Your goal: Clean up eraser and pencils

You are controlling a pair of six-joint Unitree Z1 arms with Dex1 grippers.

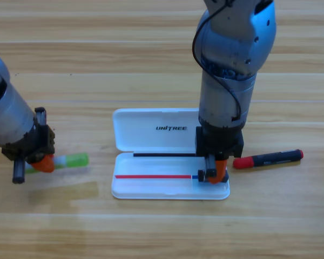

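Orange jaws of the right gripper (215, 175) point straight down into the right end of the white case's (151, 129) lower tray, and whether they are parted or closed cannot be told from above; the eraser is partly hidden beneath them, its ends showing on either side. Left of the case, the left gripper (42, 163) sits low over the whitish end of the light green pencil (73, 160), which lies flat on the wooden table (162, 232), its green barrel sticking out toward the case; here too the gap between the jaws is hidden. The red-ended pencil (267, 158) lies on the table just beside the case's right edge, close to the right gripper but apart from it.

The step in hand looks like setting the eraser into the tray. Done well, that means releasing low in the tray's corner and lifting straight up, so the case does not shift. The open lid, marked UNITREE, lies flat behind the tray and leaves it free. The nearby red-ended pencil could be nudged by a sideways withdrawal, and the right arm stands over the tray where the green pencil would have to go.
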